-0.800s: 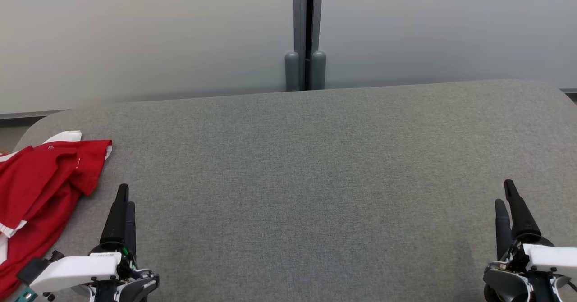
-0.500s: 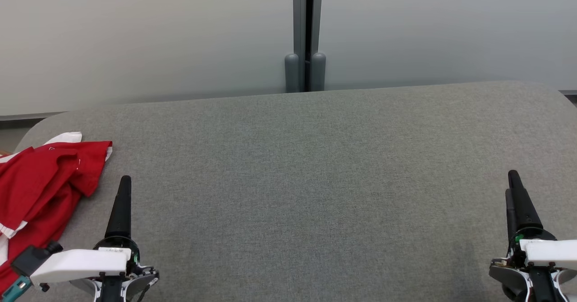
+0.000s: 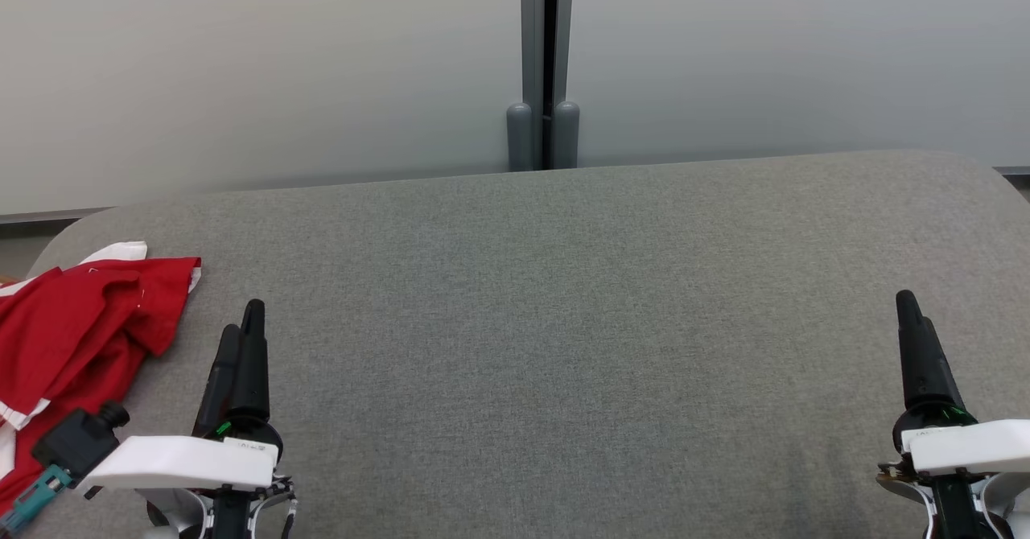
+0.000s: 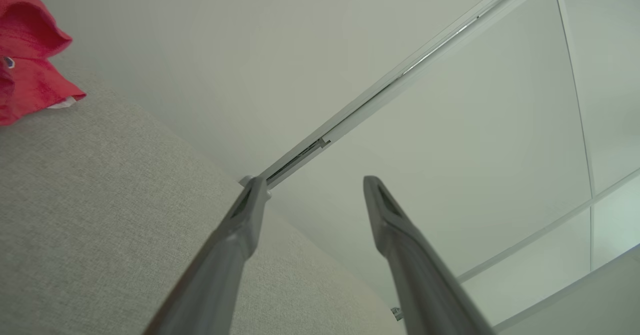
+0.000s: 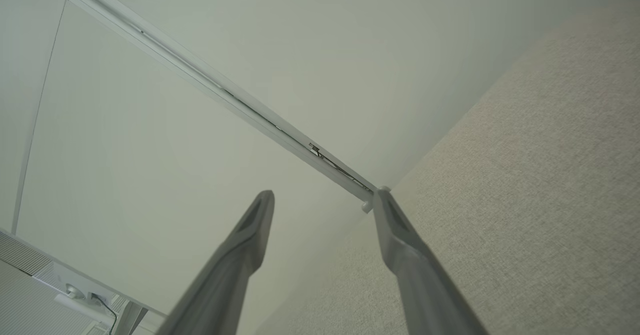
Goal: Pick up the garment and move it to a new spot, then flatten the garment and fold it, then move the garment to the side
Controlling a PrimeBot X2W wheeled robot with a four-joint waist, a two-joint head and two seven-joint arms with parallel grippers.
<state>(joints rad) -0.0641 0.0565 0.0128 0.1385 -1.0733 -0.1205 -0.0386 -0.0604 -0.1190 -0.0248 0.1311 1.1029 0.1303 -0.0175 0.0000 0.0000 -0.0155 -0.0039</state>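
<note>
The garment (image 3: 72, 334), red with white trim, lies crumpled at the far left edge of the grey padded surface (image 3: 563, 322); a corner of the garment (image 4: 30, 60) shows at the upper left of the left wrist view. My left gripper (image 3: 241, 322) hovers just right of it, apart from the cloth, open with nothing between its fingers (image 4: 240, 225). My right gripper (image 3: 908, 307) stands at the lower right, far from the garment, open and empty, as its own wrist view shows by its spread fingers (image 5: 400, 235).
Pale wall panels (image 3: 241, 64) rise behind the surface, split by a dark grey post (image 3: 544, 64). The surface has rounded back corners, with floor beyond its left edge.
Both grippers have risen a little and rolled about their long axes. The left one has shifted slightly right. The camera has tipped a little; the garment lies as before.
</note>
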